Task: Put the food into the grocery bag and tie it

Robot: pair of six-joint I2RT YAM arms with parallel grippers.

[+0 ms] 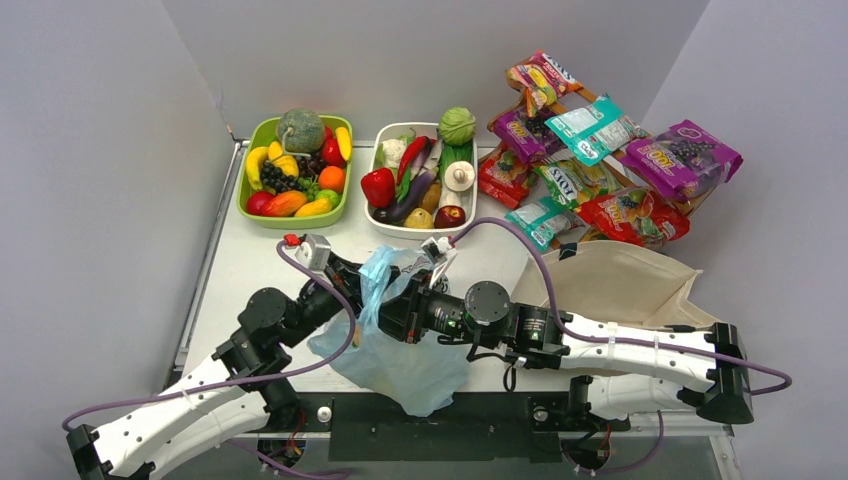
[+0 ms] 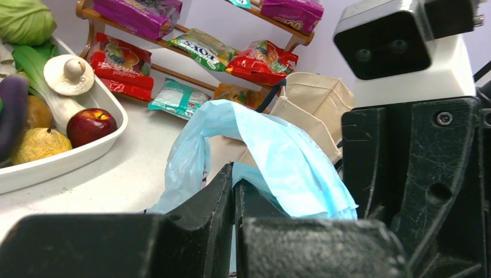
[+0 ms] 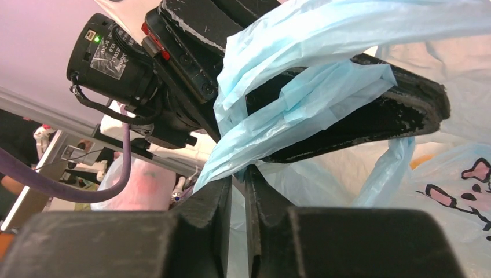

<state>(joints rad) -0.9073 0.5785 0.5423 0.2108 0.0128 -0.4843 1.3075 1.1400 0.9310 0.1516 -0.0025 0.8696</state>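
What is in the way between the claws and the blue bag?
Nothing visible. The left claw and the right claw each pinch a strip of the blue bag, right next to each other.

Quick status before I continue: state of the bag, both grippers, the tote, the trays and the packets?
grocery bag: on the table, handles lifted, no knot visible
left gripper: shut on the grocery bag's plastic
right gripper: shut on the grocery bag's plastic
canvas tote: standing open, untouched
green tray: full of toy fruit
white tray: full of toy vegetables
snack packets: on the wooden rack
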